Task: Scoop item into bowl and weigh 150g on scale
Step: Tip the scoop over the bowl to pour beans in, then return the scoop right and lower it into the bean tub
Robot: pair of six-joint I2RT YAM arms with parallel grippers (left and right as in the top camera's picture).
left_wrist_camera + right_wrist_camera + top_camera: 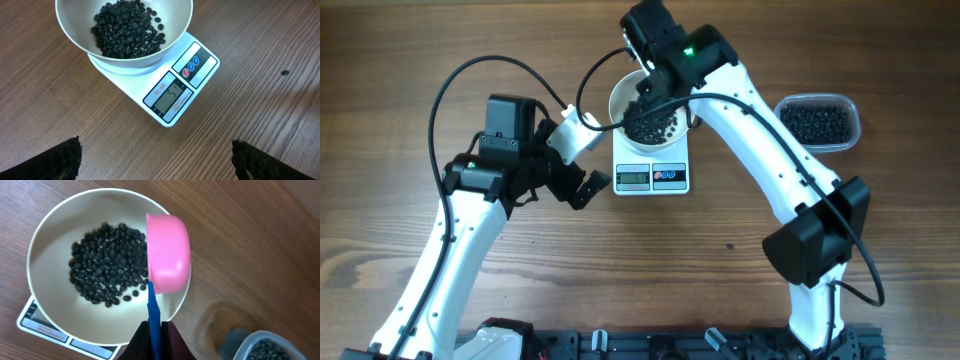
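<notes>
The white bowl (620, 95) (125, 42) (42, 287) sits on the white scale (652, 176) (175, 95) (37, 325) and holds a heap of black beans (655, 125) (127, 27) (107, 262). My right gripper (650, 85) (155, 327) is shut on the blue handle of the pink scoop (167, 252), which is tipped on its side over the bowl's right half. My left gripper (578, 178) (155, 155) hangs open above bare table just in front-left of the scale, nothing between its fingers.
A clear plastic tub (818, 122) (262, 347) of more black beans stands to the right of the scale. A single dark speck (729, 246) (284, 72) lies on the wood in front of the scale.
</notes>
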